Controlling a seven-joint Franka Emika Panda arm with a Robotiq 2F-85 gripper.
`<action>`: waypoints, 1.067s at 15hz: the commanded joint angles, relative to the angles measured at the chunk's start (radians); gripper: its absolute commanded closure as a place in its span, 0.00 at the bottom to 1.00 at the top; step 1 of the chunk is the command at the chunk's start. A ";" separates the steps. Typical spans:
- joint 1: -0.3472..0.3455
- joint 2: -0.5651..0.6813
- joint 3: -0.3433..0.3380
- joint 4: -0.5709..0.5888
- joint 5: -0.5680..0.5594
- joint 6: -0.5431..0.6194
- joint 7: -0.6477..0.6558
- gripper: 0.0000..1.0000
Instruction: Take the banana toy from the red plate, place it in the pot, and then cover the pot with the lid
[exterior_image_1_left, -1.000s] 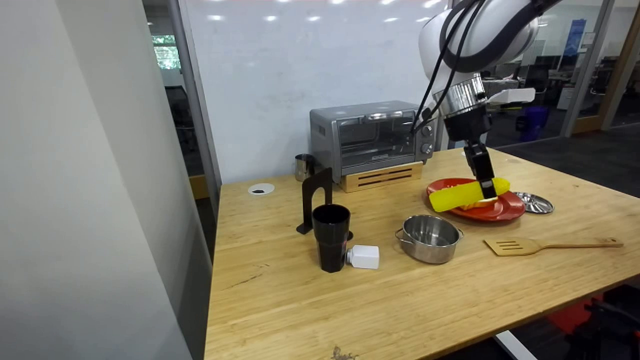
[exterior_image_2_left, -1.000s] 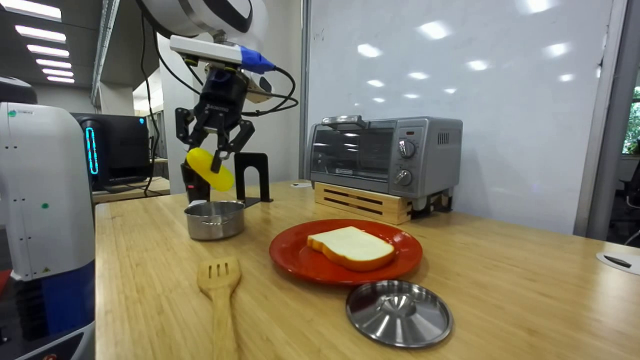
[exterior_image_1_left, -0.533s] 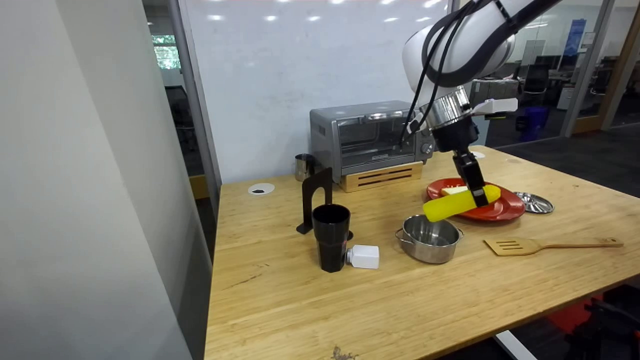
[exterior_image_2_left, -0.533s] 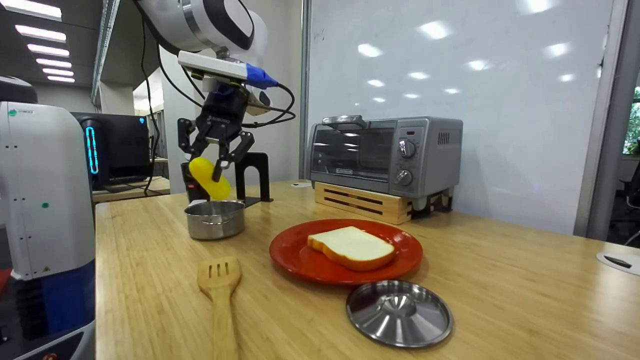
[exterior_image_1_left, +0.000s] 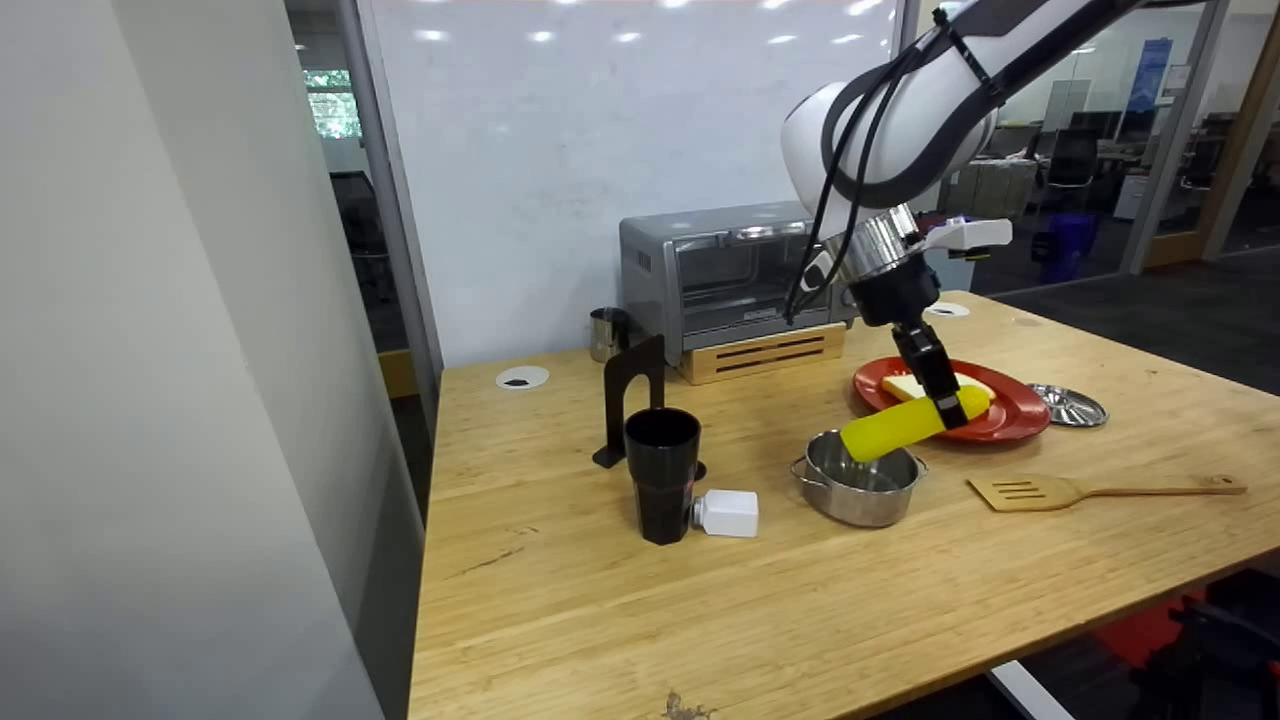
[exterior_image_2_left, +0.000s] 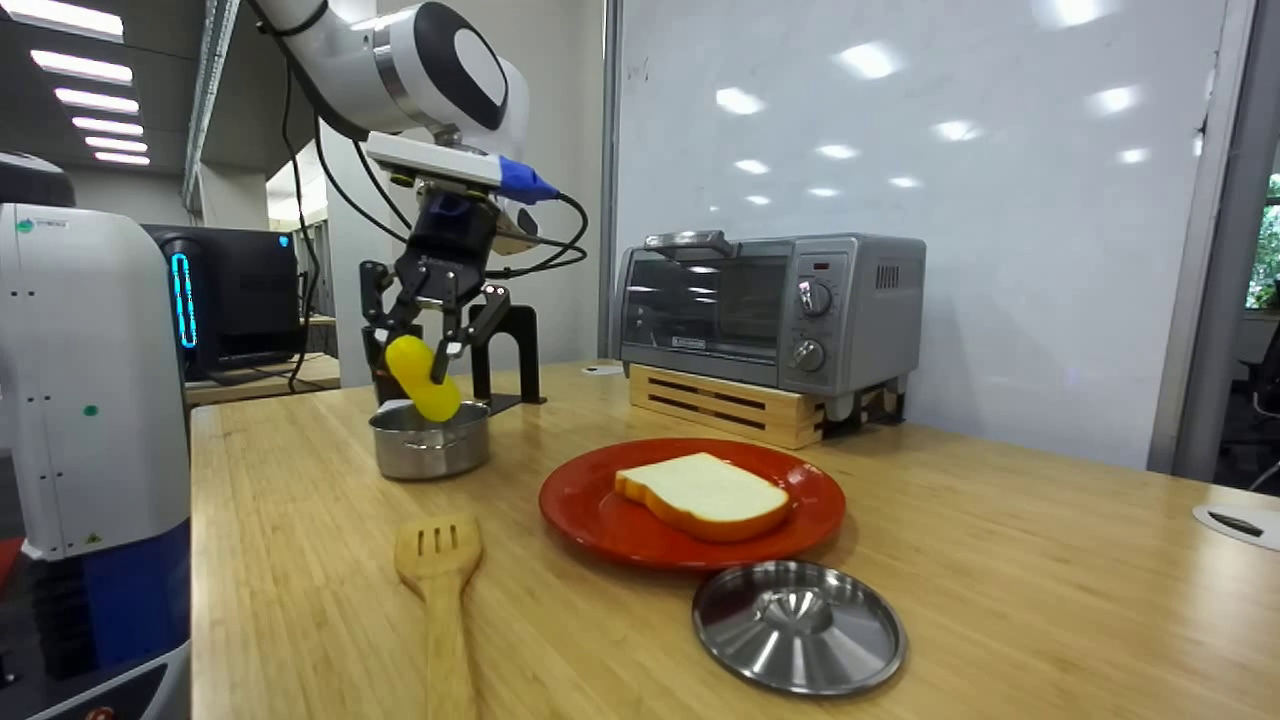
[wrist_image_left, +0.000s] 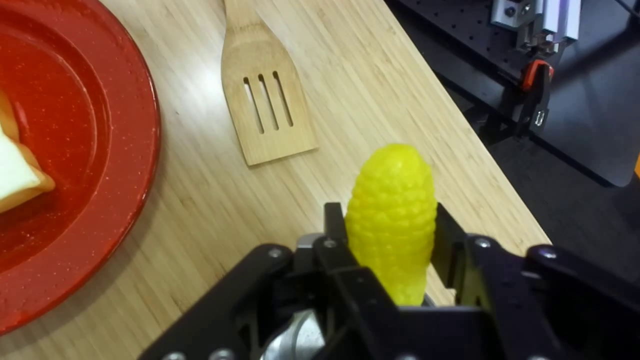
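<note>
In an exterior view, closest to where I stand, a black cup (exterior_image_1_left: 662, 490) is upright on the table (exterior_image_1_left: 560, 620), its inside too dark to make out. A white bottle (exterior_image_1_left: 730, 514) lies right beside it, neck toward the cup. Past them, to the right, sits the steel pot (exterior_image_1_left: 858, 505), uncovered. Over it hangs the claw (wrist_image_left: 392, 225), closed on the yellow toy (exterior_image_1_left: 890, 428); the wrist view shows it clasping both bumpy, corn-like sides. I see the toy tilted, its lower end at the pot's mouth in both exterior views, though whether it dips below the rim I can't tell. A wooden spatula (exterior_image_1_left: 1040, 492) lies to the right. Behind, the red plate (exterior_image_1_left: 1020, 408) holds one slice of bread (exterior_image_1_left: 902, 386), lying flat. Beside that plate the lid (exterior_image_1_left: 1070, 405) rests on the table, knob up. Farthest off, a grey toaster oven (exterior_image_1_left: 755, 280), its glass door closed, sits on a slatted wooden stand (exterior_image_1_left: 770, 355), with a small metal cup (exterior_image_1_left: 604, 335) near its side.
</note>
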 joint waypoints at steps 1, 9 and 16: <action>-0.019 0.034 0.026 0.027 -0.036 -0.004 -0.014 0.82; -0.014 0.055 0.042 0.014 -0.108 0.040 0.008 0.82; -0.015 0.073 0.042 0.011 -0.135 0.144 0.023 0.82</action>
